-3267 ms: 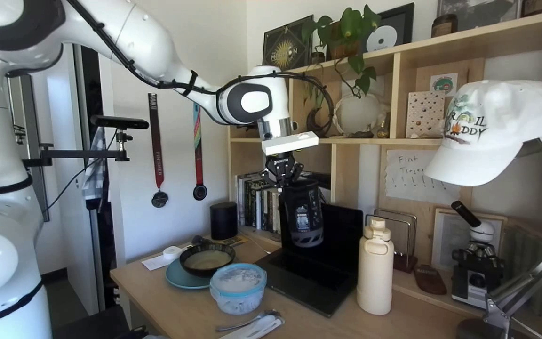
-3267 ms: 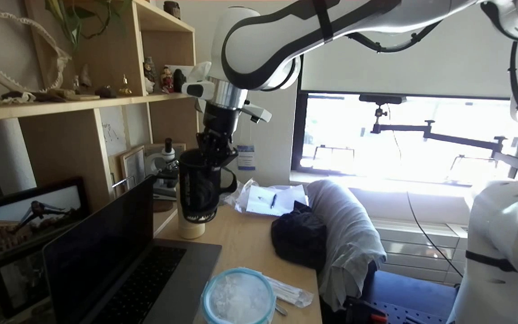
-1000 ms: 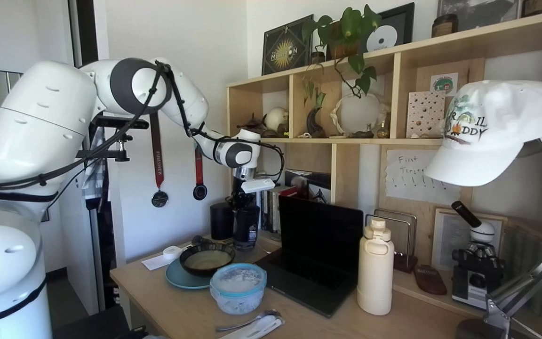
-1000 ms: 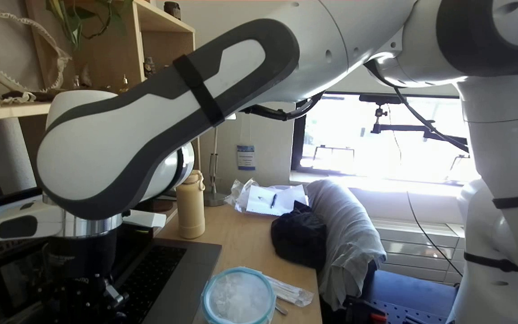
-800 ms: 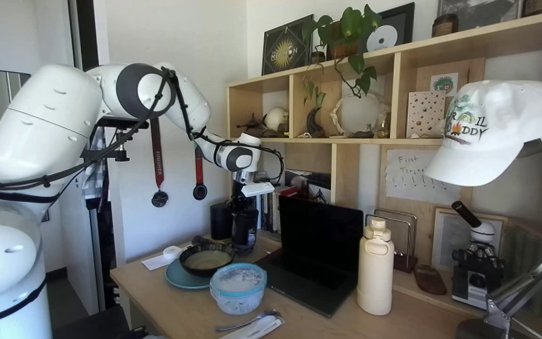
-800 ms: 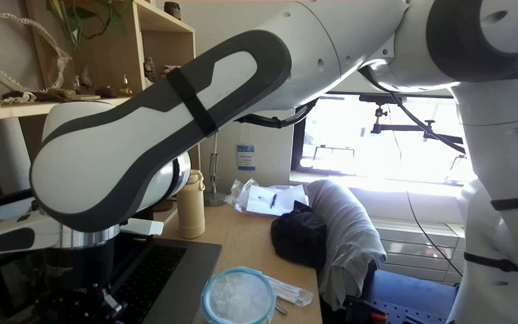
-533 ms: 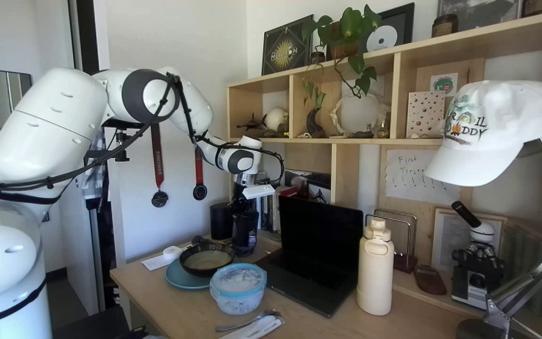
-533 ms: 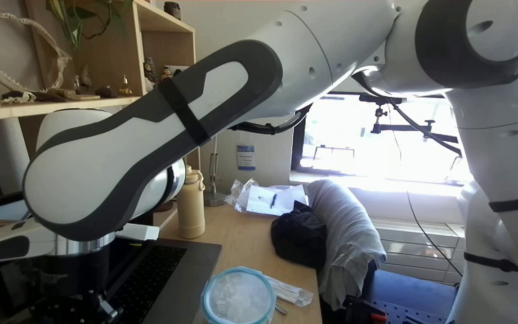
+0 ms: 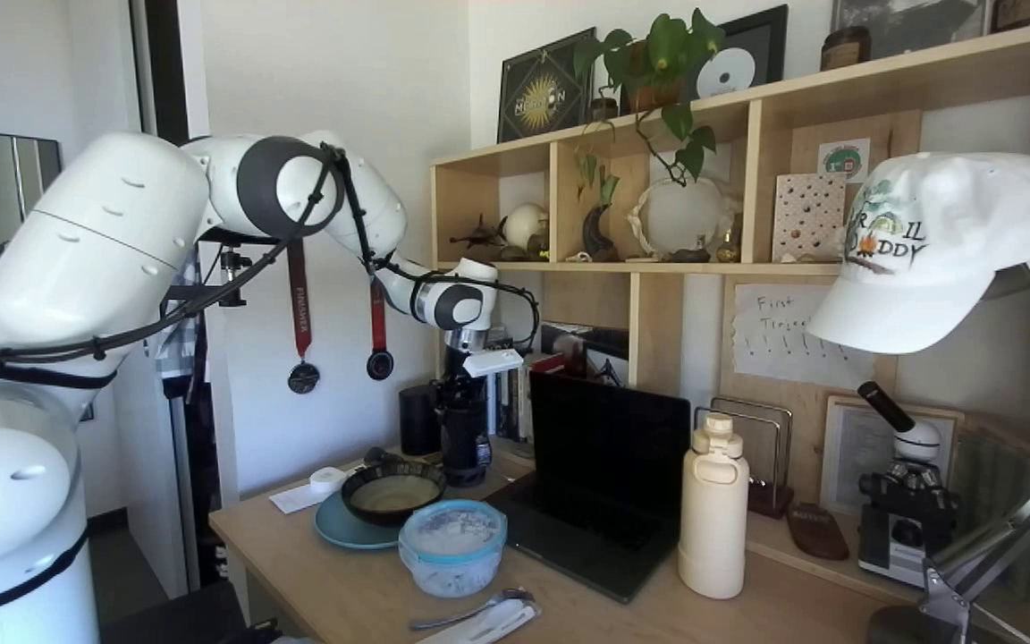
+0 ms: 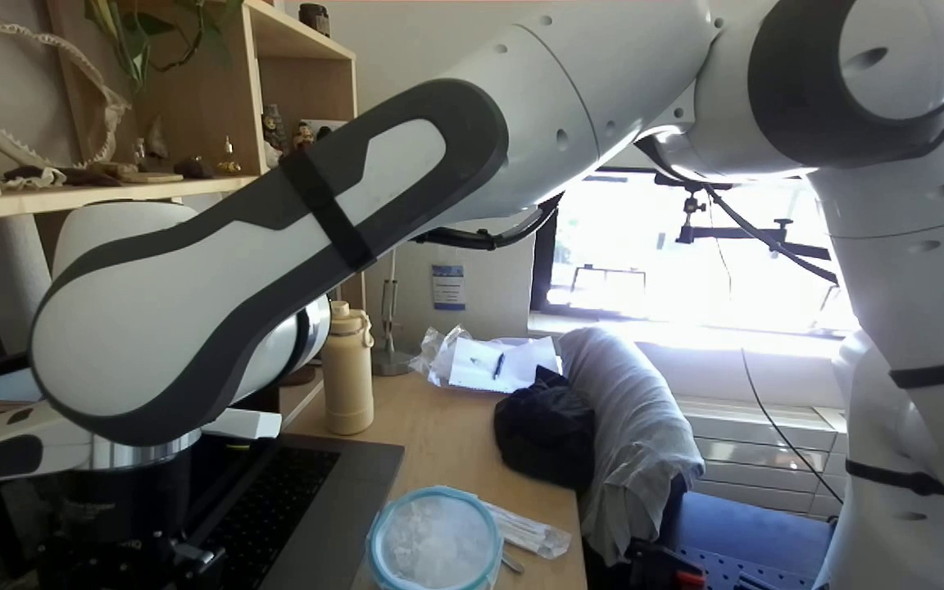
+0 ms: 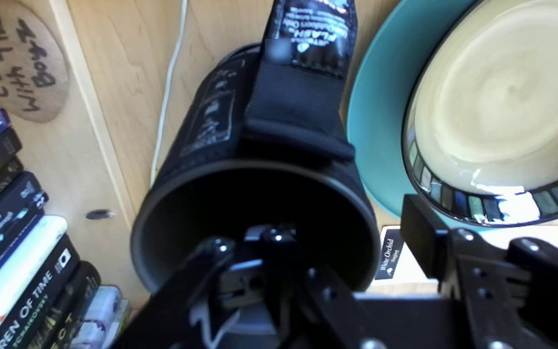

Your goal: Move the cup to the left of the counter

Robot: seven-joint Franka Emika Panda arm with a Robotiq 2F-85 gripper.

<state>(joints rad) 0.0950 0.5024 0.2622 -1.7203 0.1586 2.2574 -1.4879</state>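
Note:
The cup (image 9: 464, 443), a dark blue-black tumbler, stands upright on the wooden counter (image 9: 618, 622), between the black bowl and the laptop. From above, the wrist view shows the cup's (image 11: 211, 116) dark mouth and a strap with a printed label. My gripper (image 11: 351, 237) is open at its rim: one finger reaches down inside the mouth, while the other finger's pad (image 11: 424, 237) is outside, with a gap between it and the wall. In an exterior view the gripper (image 9: 463, 394) sits right over the cup; another exterior view leaves the cup hidden or out of frame.
Close beside the cup, the black bowl (image 11: 506, 87) rests on a teal plate (image 11: 378, 121). A blue-lidded container (image 9: 452, 547) and an opened laptop (image 9: 609, 456) are nearby. Behind are a black cylinder (image 9: 419, 420) and books (image 9: 510, 402). A cream bottle (image 9: 713, 510) stands beyond the laptop.
The cup was hanging in the gripper above the laptop; it has been carried left and lowered onto the counter beside the bowl. The jaws have now parted from its wall.

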